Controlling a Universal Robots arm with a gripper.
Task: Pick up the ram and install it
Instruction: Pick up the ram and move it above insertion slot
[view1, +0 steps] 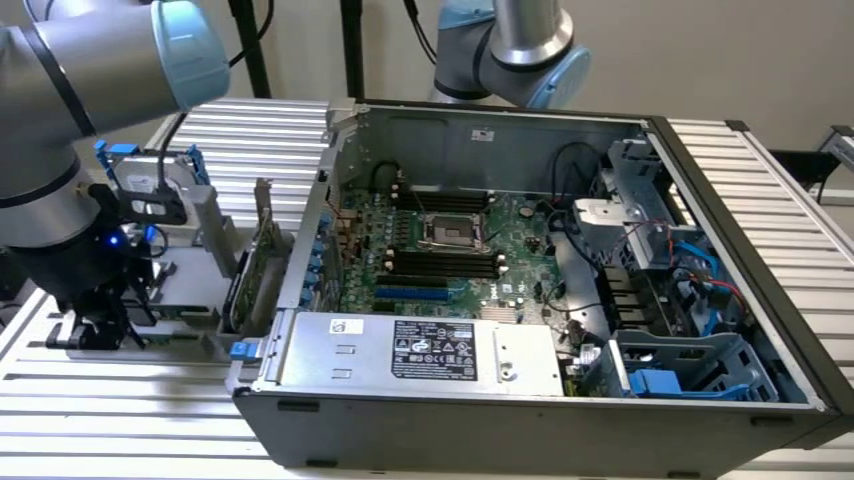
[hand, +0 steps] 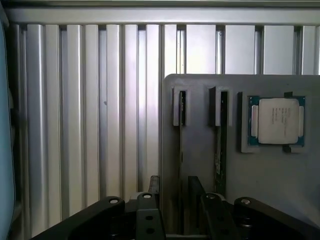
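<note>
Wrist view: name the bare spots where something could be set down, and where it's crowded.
Free: the slatted table beside the grey holder plate, and the plate's bare stretch between the CPU and the open gripper. Crowded: the two slots, one holding the ram, right by the gripper.

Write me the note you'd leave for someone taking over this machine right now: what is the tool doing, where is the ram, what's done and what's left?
Tool: open, holding nothing, low over the gray holder beside the open computer case.
Ram: on edge in its holder slot, in line with the gap between the tool's fingers, not gripped. A second stick stands in the next slot, with a processor chip beyond it.
Done: tool lined up over the ram.
Left: pick-up and install. The motherboard's black slots look empty.
</note>
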